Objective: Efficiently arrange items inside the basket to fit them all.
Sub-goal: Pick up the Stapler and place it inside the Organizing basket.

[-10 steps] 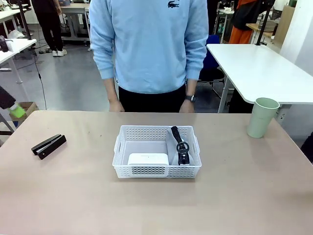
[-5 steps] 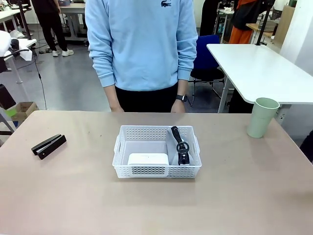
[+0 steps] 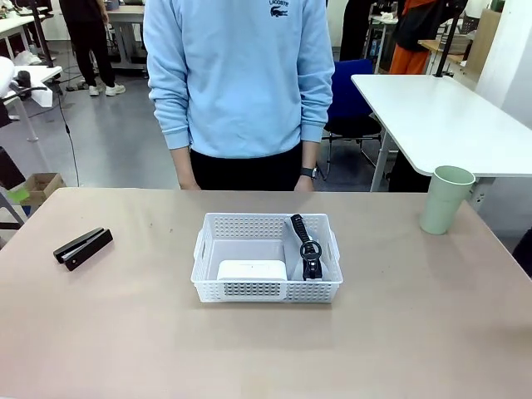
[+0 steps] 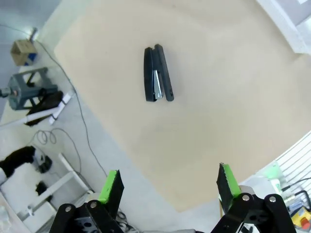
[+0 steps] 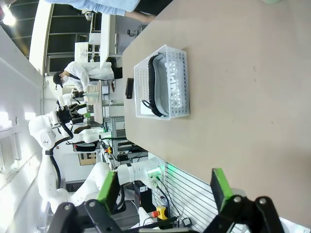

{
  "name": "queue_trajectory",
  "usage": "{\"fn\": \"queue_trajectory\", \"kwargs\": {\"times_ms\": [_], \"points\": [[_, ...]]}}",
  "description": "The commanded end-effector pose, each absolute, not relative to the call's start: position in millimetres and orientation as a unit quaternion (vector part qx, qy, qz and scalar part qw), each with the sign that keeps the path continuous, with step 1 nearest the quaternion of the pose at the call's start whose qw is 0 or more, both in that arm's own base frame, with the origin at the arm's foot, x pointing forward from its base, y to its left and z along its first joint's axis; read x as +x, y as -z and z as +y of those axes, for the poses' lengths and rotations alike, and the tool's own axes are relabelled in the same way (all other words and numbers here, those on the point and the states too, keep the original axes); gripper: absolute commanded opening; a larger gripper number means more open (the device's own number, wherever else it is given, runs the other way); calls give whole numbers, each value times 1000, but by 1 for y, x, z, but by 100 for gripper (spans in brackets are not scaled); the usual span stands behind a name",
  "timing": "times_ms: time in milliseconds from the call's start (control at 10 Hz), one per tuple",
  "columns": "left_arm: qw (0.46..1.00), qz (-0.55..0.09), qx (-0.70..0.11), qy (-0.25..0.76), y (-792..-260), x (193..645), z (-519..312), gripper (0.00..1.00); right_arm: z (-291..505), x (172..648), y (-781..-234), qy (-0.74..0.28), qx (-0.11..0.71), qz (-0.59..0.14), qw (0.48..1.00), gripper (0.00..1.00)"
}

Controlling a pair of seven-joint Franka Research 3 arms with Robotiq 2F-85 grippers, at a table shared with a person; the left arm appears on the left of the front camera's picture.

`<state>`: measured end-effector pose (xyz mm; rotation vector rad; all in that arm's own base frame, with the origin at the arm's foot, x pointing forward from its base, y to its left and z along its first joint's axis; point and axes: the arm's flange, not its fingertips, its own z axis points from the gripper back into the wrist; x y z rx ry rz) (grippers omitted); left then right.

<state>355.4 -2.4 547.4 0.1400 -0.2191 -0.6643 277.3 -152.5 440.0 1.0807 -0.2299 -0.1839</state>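
The white basket [image 3: 266,258] stands mid-table and also appears in the right wrist view [image 5: 175,82]. Inside it a small white box [image 3: 252,269] lies at the front left. A grey pouch with black trim [image 3: 306,248] leans along the right side [image 5: 154,85]. The black stapler [image 3: 82,248] lies on the table far left. My left gripper [image 4: 169,184] hangs open well above the stapler [image 4: 158,74], nothing between its fingers. The pale green cup [image 3: 446,199] stands upright at the far right. My right gripper [image 5: 165,187] is open and empty, off the table's right side, looking across at the basket.
A person in a light blue sweatshirt [image 3: 241,75] stands at the far edge behind the basket, hands down at the table edge. The tabletop [image 3: 266,349] is bare in front of the basket and between the basket and the cup. Another white table [image 3: 432,116] stands behind at the right.
The person has shifted slightly to the picture's left. A green-tipped part at the left edge has moved slightly. Basket, stapler and cup have not moved.
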Motion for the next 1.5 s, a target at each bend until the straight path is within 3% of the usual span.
{"fn": "queue_trajectory", "kwargs": {"times_ms": [0,200,300,400,600,900,1100,1200,1400], "points": [[886,-140,50,440,-521,375,2,100,-153,278,-442,79,522,-121,841,100],[865,-169,1,472,-480,393,21,100,-153,278,-442,79,522,-121,841,100],[872,-154,0,465,-460,402,30,100,-153,278,-442,79,522,-121,841,100],[863,-126,-54,486,-401,440,37,100,-153,278,-442,79,522,-121,841,100],[864,-126,-57,484,-398,442,37,100,-153,278,-442,79,522,-121,841,100],[909,-55,-88,403,-345,486,43,100,-153,278,-442,79,522,-121,841,100],[925,-54,-116,358,-357,488,46,100,-153,278,-442,79,522,-121,841,100],[907,-59,-87,409,-327,478,42,100,-153,278,-442,79,522,-121,841,100],[907,-59,-87,409,-327,478,42,100,-153,278,-442,79,522,-121,841,100]]}}
